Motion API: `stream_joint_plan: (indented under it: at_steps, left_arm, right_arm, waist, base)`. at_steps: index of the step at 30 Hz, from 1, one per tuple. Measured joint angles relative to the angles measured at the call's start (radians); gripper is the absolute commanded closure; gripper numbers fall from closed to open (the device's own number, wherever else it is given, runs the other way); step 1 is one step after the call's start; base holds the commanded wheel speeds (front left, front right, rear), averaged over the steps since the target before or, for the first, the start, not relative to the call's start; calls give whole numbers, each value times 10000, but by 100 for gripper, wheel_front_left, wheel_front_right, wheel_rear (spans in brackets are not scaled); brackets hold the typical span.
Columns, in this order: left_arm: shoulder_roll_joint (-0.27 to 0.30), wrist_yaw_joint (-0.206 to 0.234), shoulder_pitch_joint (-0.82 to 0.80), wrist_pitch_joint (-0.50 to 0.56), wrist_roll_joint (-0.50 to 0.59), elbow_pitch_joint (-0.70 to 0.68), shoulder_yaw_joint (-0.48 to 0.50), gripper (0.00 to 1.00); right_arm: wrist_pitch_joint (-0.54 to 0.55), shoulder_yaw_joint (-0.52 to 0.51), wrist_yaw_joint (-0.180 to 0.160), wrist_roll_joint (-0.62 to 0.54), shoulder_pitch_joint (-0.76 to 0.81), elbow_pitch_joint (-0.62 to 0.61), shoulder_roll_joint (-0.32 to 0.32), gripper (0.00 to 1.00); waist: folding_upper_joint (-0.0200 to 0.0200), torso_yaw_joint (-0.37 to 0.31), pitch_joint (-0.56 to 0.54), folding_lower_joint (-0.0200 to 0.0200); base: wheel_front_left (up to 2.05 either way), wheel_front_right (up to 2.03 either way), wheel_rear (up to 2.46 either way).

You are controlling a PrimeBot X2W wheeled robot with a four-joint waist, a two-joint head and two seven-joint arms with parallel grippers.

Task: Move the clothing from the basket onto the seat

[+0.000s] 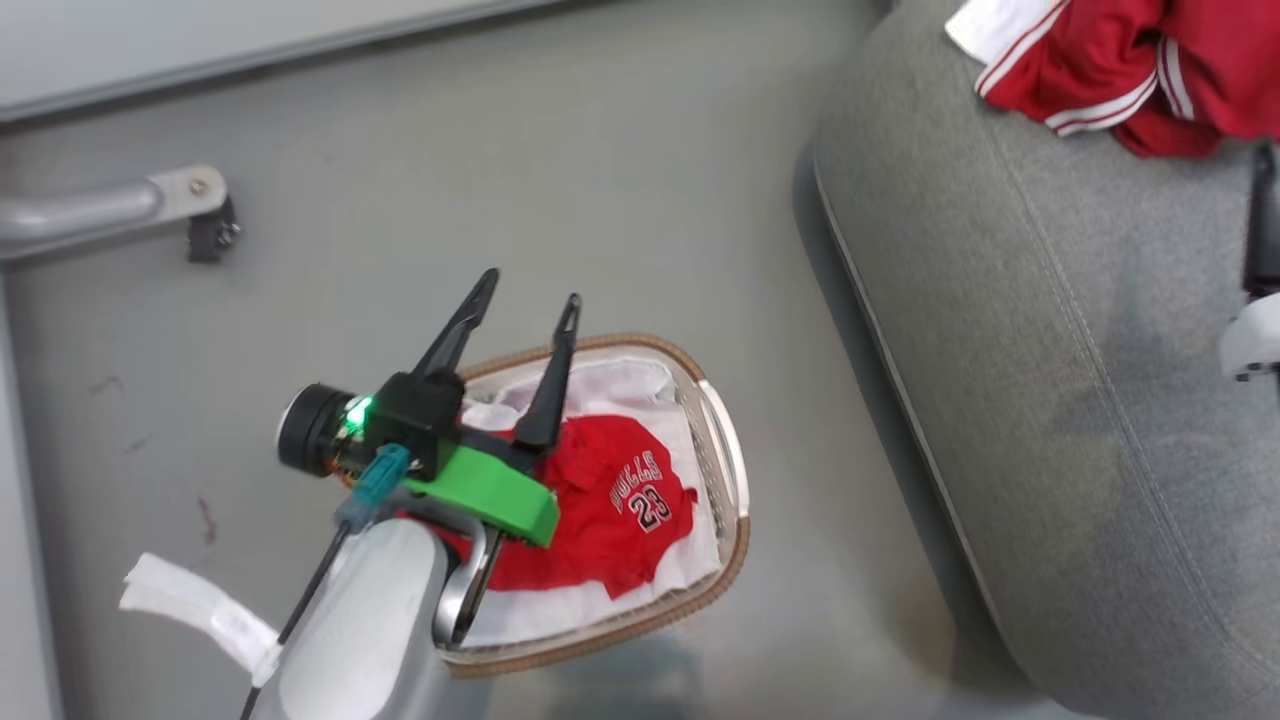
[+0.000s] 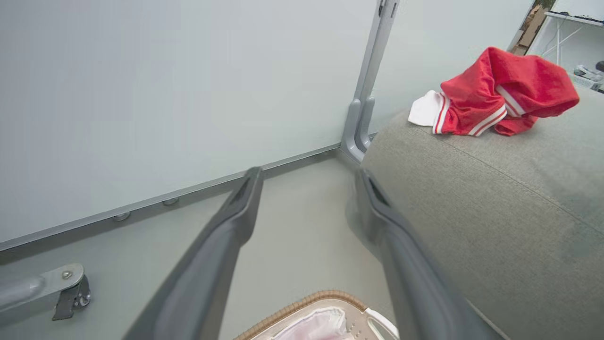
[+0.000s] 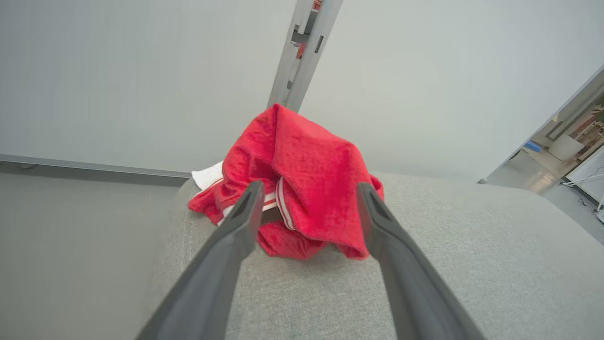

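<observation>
Roughly halfway, I judge. Head view: the striped garment (image 1: 1090, 60) lies on the seat (image 1: 1050, 380) at far right. The jersey (image 1: 610, 500) sits in the basket (image 1: 738, 500) under my left pincer (image 1: 530, 288), whose fingers are apart and empty. Left wrist view: the seat's rounded edge rises beside the basket, and a grey metal foot (image 2: 61, 288) stands well off left. Right wrist view: the right pincer (image 3: 309, 189) is spread and holds nothing, with the striped garment just beyond.

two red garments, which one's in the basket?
The jersey printed BULLS 23, lying on the white liner inside the basket. The other garment, with white striped trim, sits on the grey seat.
</observation>
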Motion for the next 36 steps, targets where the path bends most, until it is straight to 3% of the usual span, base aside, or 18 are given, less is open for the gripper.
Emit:
stream_joint_plan:
  at_steps: [9,16,21,36]
  left_arm:
    - [-205,33,976,0,-136,-38,1455,0]
    - [-236,148,2006,0,-146,-105,2550,0]
    - [-255,159,2643,0,-113,-203,3064,0]
    - [-257,410,3873,0,-610,-464,3149,0]
  right_arm:
    - [0,1032,0,581,-55,40,961,0]
    - [0,1475,0,784,867,-240,2144,0]
    - [0,1843,0,943,1813,-385,2581,0]
    - [0,1898,0,1331,3981,-1540,2844,0]
  waist:
    - [0,596,-1242,0]
    - [0,1124,-1981,0]
    - [0,1489,-2382,0]
    - [0,1892,-3200,0]
  base:
    - [0,0,0]
    - [0,0,0]
    - [0,0,0]
    - [0,0,0]
